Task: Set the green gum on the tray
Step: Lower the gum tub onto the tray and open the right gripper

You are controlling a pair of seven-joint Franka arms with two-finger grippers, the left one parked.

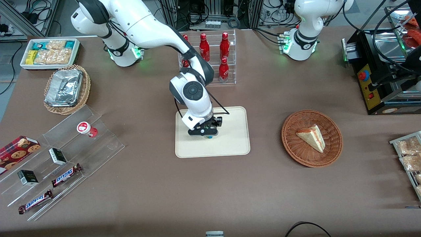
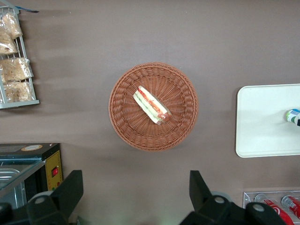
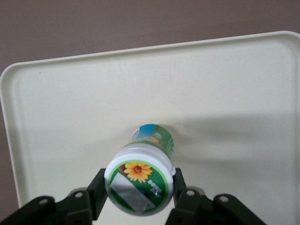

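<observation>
The green gum (image 3: 138, 183) is a small bottle with a white lid, a green ring and an orange flower mark. It stands in my right gripper (image 3: 139, 190), whose black fingers (image 3: 99, 188) press on both sides of the lid. Its base is a little above the cream tray (image 3: 225, 93). In the front view the gripper (image 1: 205, 131) is over the middle of the tray (image 1: 230, 144), and only a bit of the gum's blue label (image 1: 209, 136) shows under it. The left wrist view shows the tray (image 2: 262, 122) and the gum (image 2: 293, 115) at its edge.
A red-lidded gum bottle (image 1: 86, 128) and Snickers bars (image 1: 65, 175) lie on a clear stand toward the working arm's end. A rack of cola bottles (image 1: 223, 56) stands farther from the camera than the tray. A wicker basket (image 1: 332, 151) with a sandwich sits toward the parked arm's end.
</observation>
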